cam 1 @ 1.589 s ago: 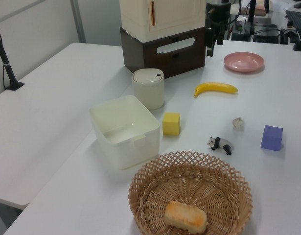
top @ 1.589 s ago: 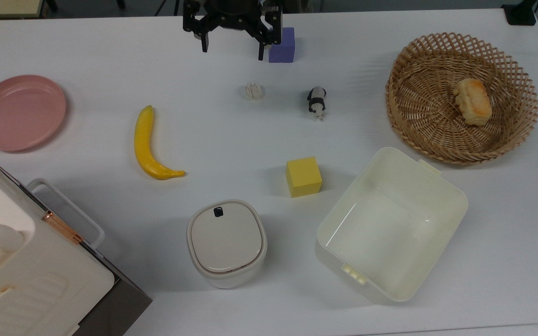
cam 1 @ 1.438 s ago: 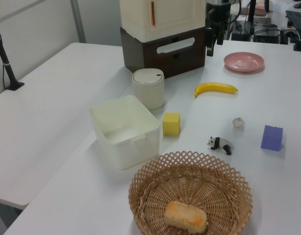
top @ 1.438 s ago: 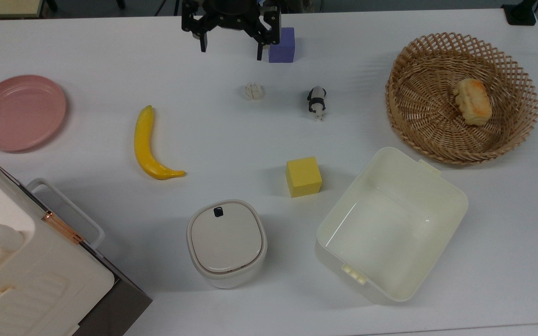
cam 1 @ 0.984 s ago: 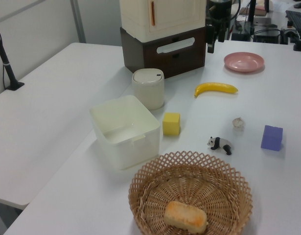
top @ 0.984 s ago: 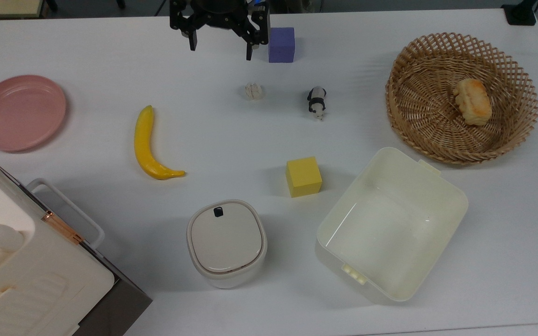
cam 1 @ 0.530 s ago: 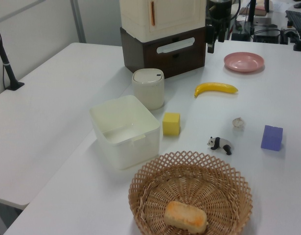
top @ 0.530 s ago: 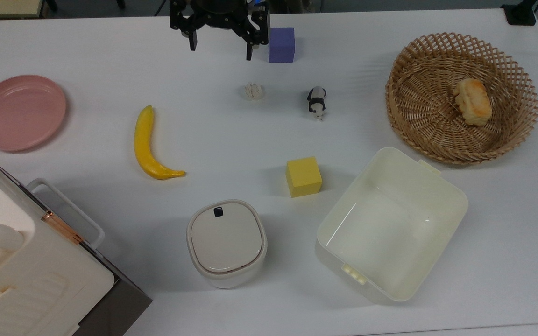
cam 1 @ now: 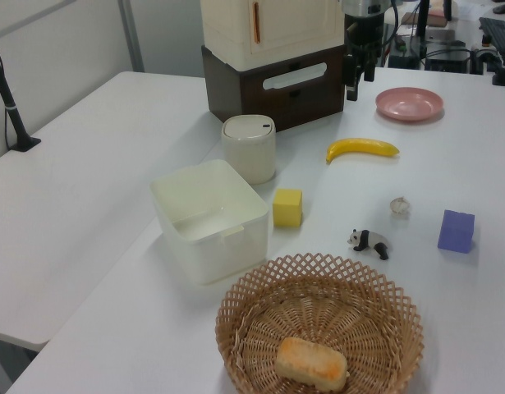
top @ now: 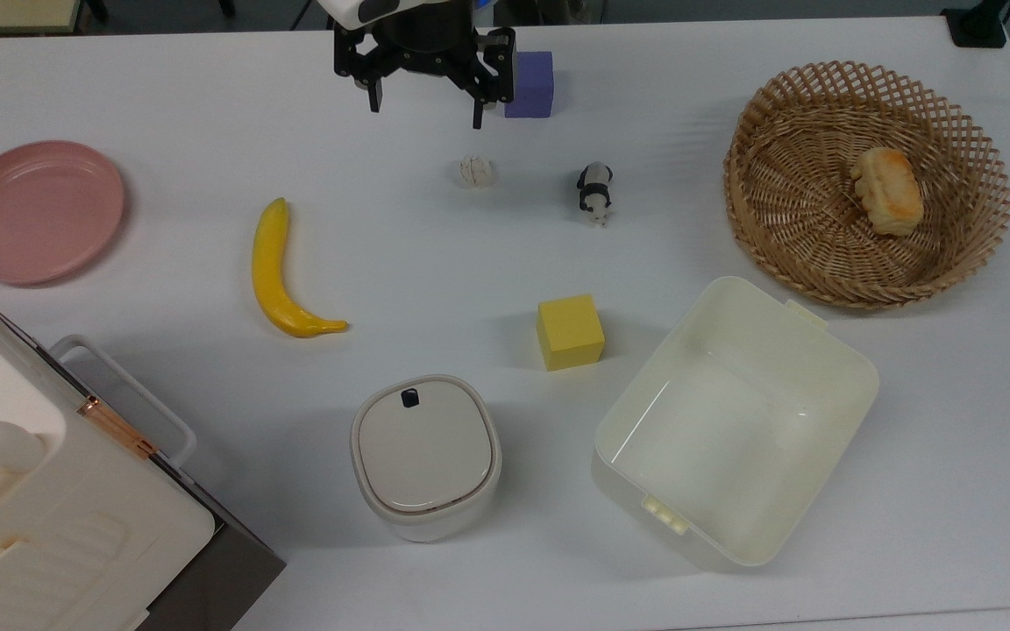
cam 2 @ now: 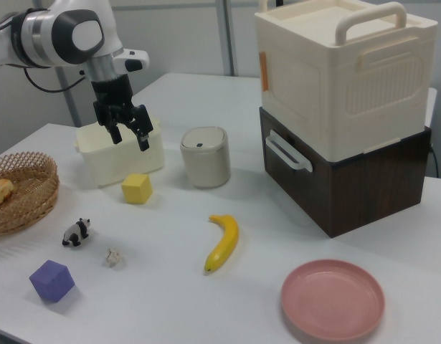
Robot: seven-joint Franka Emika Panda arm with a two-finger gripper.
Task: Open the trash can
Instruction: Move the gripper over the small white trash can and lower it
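The trash can (top: 424, 456) is a small off-white rounded bin standing near the top view's bottom centre. Its flat beige-grey lid is down, with the black button (top: 409, 398) at the lid's far edge. It also stands in front of the big appliance in the left view (cam 1: 250, 148) and left of it in the right view (cam 2: 205, 156). My gripper (top: 426, 105) hangs open and empty above the table's far edge, well away from the bin and beside a purple cube (top: 529, 84). The open gripper (cam 2: 128, 136) appears in front of the cream tub in the right view, and high up in the left view (cam 1: 356, 82).
Between gripper and bin lie a small white lump (top: 475, 171), a toy panda (top: 594, 190), a banana (top: 281, 272) and a yellow cube (top: 569, 331). A lidless cream tub (top: 847, 368) sits right of the bin, a wicker basket (top: 785, 105) with bread beyond it. Pink plate (top: 36, 210) and large appliance (top: 40, 508) stand at the top view's left.
The gripper first drifted to the top view's left, then came back a little to the right and nearer the table's middle. It stays open. Nothing on the table moved.
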